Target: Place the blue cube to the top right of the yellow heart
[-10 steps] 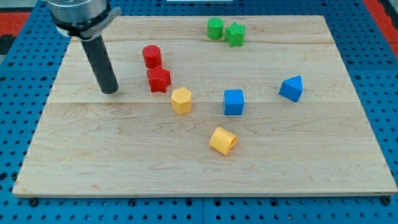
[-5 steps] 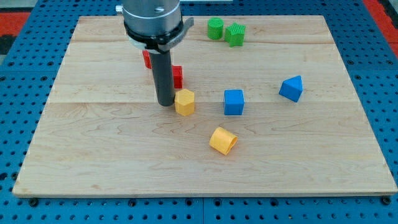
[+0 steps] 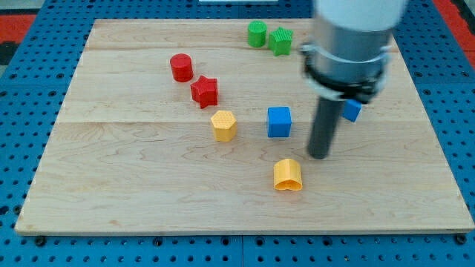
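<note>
blue cube (image 3: 279,122) left of my tip (image 3: 319,155)

Bright, even light floods the wooden tabletop (image 3: 133,178), with no harsh glare on the grain. Shadows are faint and short, tucked close beneath the blue cube (image 3: 279,122) and the yellow heart (image 3: 287,176). The arm's upper housing (image 3: 350,37) is smeared with motion blur, pale and soft-edged, while the blocks stay crisp. Edges look straight, with no visible distortion.

Blocks: two red (image 3: 194,79), two green (image 3: 269,37), two yellow (image 3: 255,150), two blue (image 3: 279,122).
</note>
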